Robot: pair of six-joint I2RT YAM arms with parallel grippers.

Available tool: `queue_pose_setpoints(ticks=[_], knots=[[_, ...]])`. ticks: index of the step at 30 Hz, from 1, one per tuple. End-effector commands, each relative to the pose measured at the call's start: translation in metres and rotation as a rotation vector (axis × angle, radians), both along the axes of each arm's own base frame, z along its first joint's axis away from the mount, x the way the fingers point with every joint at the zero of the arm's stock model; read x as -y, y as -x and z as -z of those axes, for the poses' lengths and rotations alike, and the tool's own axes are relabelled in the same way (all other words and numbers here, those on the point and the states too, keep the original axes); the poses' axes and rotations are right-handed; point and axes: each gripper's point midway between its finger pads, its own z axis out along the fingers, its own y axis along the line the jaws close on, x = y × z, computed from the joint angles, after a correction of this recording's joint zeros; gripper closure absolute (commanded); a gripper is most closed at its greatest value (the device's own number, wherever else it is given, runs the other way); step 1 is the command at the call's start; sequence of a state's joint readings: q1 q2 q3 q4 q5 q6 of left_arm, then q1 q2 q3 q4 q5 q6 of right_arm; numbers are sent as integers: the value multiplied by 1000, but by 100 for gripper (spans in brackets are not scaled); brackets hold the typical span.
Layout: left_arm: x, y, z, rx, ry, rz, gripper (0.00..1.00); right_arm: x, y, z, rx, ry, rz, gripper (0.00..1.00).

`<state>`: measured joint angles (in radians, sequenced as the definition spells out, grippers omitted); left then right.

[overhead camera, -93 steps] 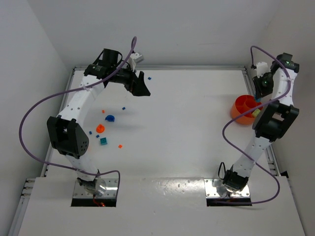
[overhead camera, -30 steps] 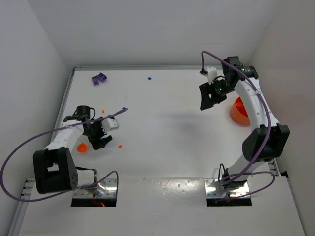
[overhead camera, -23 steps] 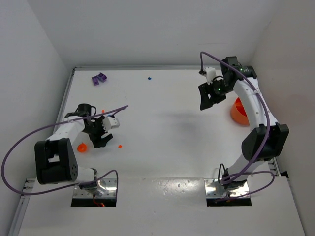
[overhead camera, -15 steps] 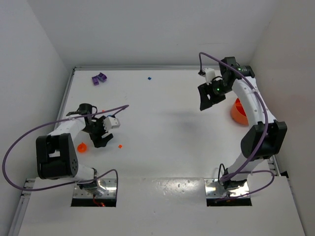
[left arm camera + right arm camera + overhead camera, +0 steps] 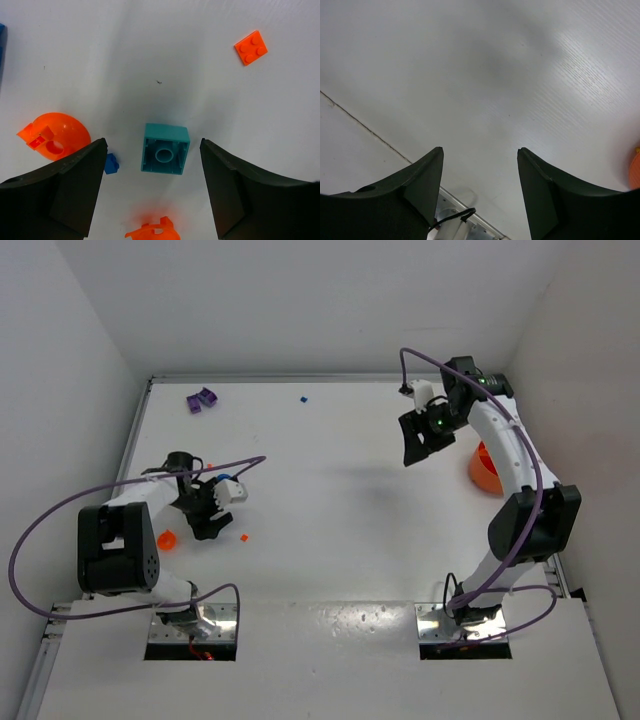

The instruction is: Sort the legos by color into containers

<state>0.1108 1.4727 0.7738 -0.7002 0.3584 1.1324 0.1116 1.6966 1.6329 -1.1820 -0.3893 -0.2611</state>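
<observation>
Though overhead hides it, teal cup (image 5: 165, 149) between wide left fingers (image 5: 65, 195), right fingers (image 5: 415, 185) also wide

The left arm (image 5: 140, 502) lies folded low at the near left, forearm angled right, wrist tipped down so the left gripper (image 5: 208, 512) points down at a slant, jaws spread wide. The right arm (image 5: 520, 460) stretches tall toward the far right, bending left at the top, and the right gripper (image 5: 420, 440) hangs raised, jaws parted.

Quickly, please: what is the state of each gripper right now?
left gripper: open, holding nothing, poised over the teal cup.
right gripper: open, holding nothing.
</observation>
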Motion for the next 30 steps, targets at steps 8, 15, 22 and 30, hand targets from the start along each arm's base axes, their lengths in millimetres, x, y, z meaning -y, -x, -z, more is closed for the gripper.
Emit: queue_pose_setpoints(ticks=[8, 15, 22, 30], knots=[[-4, 5, 14, -4, -34, -3, 25, -2, -4, -4, 35, 3, 2, 39], [-5, 9, 17, -7, -43, -13, 36, -8, -3, -2, 26, -10, 6, 39], [20, 2, -10, 51, 94, 23, 49, -52, 31, -2, -131, -272, -6, 39], [71, -26, -94, 219, 311, 40, 54, -95, 38, -32, -236, -577, -45, 39]])
